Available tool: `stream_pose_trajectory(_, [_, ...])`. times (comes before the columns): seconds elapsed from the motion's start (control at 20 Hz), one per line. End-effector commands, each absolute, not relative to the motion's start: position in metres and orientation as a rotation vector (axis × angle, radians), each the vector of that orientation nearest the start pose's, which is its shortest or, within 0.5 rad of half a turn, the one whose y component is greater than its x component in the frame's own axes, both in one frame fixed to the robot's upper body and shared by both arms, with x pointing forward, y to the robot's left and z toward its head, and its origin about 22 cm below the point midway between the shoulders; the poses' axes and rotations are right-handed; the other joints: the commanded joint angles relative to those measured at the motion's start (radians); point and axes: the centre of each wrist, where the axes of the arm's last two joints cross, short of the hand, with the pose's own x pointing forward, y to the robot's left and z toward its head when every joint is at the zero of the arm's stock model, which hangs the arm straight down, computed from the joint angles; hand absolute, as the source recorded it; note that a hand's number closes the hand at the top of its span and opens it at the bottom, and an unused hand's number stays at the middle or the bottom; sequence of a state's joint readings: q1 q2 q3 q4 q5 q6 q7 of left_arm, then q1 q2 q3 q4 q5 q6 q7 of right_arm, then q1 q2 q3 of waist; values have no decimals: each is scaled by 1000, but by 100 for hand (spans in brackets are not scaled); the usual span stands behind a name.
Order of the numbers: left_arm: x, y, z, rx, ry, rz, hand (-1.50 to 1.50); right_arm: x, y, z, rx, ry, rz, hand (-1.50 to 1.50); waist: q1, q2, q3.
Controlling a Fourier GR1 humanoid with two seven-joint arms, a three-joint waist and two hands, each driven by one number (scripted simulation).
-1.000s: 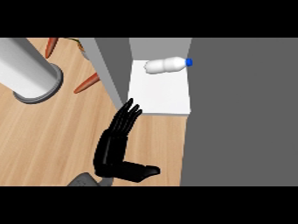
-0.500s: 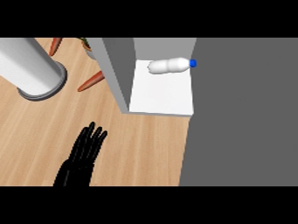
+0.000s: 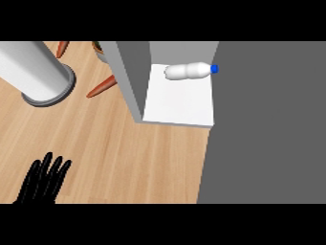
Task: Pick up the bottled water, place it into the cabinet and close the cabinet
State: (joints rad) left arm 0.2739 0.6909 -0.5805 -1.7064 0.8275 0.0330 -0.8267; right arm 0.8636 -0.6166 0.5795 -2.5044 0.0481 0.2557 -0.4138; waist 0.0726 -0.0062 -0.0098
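Spreading across the left and near part of the view, the wooden worktop [image 3: 123, 153] is the biggest surface, and a flat dark grey area [image 3: 278, 124] fills the whole right side from far to near. At the far left a large pale grey cylinder [image 3: 24, 72] stands on the worktop, its round base ringed in darker grey. Right of it rises the cabinet [image 3: 134, 81], seen from above as a grey wall running from far to near, with a white shelf [image 3: 179, 103] beside it on the right; the shelf's near edge stops short of the middle of the worktop, and no door covers it.

On the far end of that shelf the bottled water [image 3: 188, 71] lies on its side, pale body to the left and blue cap pointing right, toward the dark grey area. An orange carrot [image 3: 102, 87] lies on the wood between the cylinder's base and the cabinet wall, and the tip of a second orange piece [image 3: 62, 48] shows at the far edge, just right of the cylinder.

At the near left edge a single black hand [image 3: 44, 181] shows, which hand cannot be told; its fingers are straight, spread and pointing far, grasping nothing, well apart from the bottle.
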Motion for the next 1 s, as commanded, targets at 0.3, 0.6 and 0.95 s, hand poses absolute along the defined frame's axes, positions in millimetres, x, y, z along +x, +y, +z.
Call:
stream_pose_trajectory(0.3, [109, 327, -3, -513, -1835, 56, -150, 52, -193, 149, 714, -1760, 860, 150, 63, 21, -1])
stream_pose_trajectory(0.6, [116, 342, 4, -510, -1841, 38, -150, 69, -183, 149, 735, -1737, 1029, 150, 73, 26, -6])
stream_pose_trajectory(0.95, [125, 350, 13, -517, -1856, 5, -150, 92, -168, 137, 721, -1711, 998, 150, 92, 40, -9])
